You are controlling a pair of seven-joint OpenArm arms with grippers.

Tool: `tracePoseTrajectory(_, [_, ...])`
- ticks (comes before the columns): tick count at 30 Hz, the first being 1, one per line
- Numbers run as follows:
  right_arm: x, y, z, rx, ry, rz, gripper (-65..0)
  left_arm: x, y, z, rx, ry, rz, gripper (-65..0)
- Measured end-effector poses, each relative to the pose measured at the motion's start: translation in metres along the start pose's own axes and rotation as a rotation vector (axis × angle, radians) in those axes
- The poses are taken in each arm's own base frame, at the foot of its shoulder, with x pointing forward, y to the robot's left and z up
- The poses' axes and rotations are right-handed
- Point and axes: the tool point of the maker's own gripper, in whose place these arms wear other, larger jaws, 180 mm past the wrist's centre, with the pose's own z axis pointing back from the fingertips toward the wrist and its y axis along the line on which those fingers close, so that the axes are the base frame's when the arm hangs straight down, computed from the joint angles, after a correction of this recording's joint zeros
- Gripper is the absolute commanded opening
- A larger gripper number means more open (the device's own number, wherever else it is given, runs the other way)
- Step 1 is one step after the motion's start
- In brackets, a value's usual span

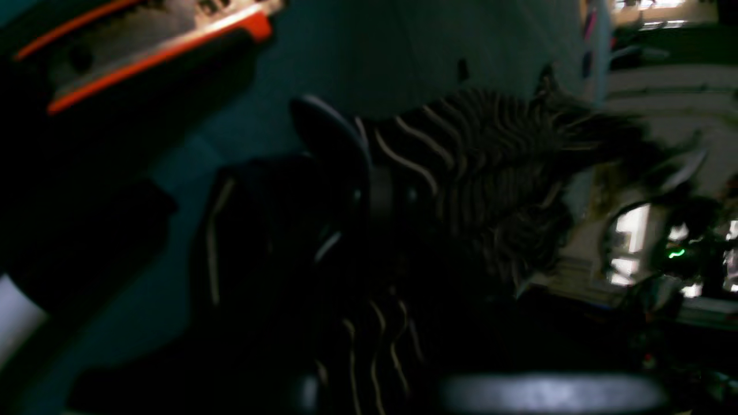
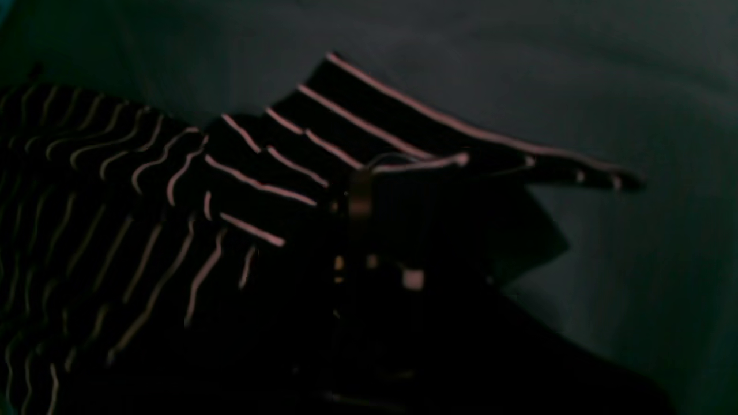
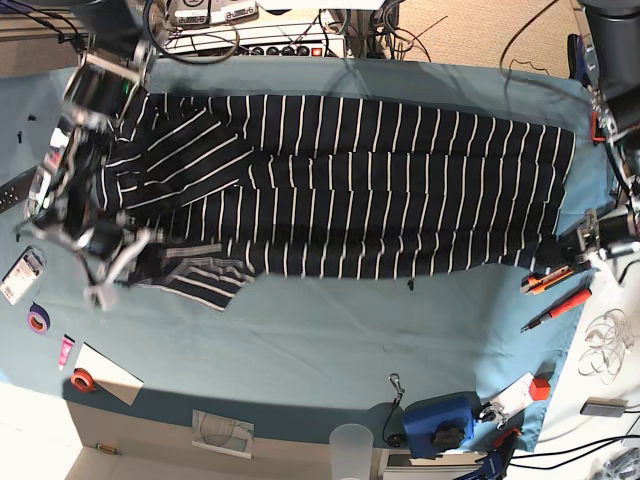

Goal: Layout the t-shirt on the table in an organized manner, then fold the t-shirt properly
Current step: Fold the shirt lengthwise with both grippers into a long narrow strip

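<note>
The t-shirt, dark navy with thin white stripes, lies spread across the far half of the teal table. One sleeve is folded near the front left. My right gripper is at that sleeve. In the right wrist view it is shut on the striped sleeve fabric, well above the table. My left gripper is at the shirt's right hem corner. In the left wrist view it is shut on bunched striped fabric.
An orange cutter and a red screwdriver lie by the right edge. A blue device and a plastic cup stand at the front edge. Tape rolls and a white card lie front left.
</note>
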Motion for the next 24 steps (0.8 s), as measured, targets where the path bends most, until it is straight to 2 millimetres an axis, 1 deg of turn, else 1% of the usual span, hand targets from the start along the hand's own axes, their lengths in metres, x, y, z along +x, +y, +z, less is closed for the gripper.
tracePoseTrajectory(5, [-0.016, 0.002, 0.002, -0.006, 0.029, -0.015, -65.0, 0.003, 0.005, 0.015, 0.01, -0.022, 0.005, -65.0])
tracePoseTrajectory(9, [-0.023, 0.003, 0.002, -0.003, 0.04, -0.02, -65.0, 0.015, -0.008, 0.016, -0.061, -0.085, 0.01, -65.0])
tracePoseTrajectory(13, [-0.023, 0.003, 0.002, -0.003, 0.04, -0.021, -65.0, 0.014, -0.009, 0.016, -0.062, -0.085, -0.008, -65.0])
tracePoseTrajectory(16, [-0.028, 0.003, 0.002, -0.002, 0.071, -0.021, -65.0, 0.015, -0.009, 0.016, -0.063, -0.086, -0.008, -65.0])
tracePoseTrajectory(18, [-0.029, 0.003, 0.003, -0.004, 0.08, -0.018, -65.0, 0.011, -0.007, 0.016, -0.058, -0.08, -0.008, -65.0])
tracePoseTrajectory(20, [-0.025, 0.005, 0.006, -0.009, 0.068, 0.0, -65.0, 0.003, -0.003, 0.017, -0.046, -0.068, -0.012, -65.0])
tracePoseTrajectory(24, [-0.011, 0.018, 0.02, -0.007, 0.023, 0.056, -65.0, -0.026, 0.006, 0.019, -0.006, -0.01, -0.039, -65.0])
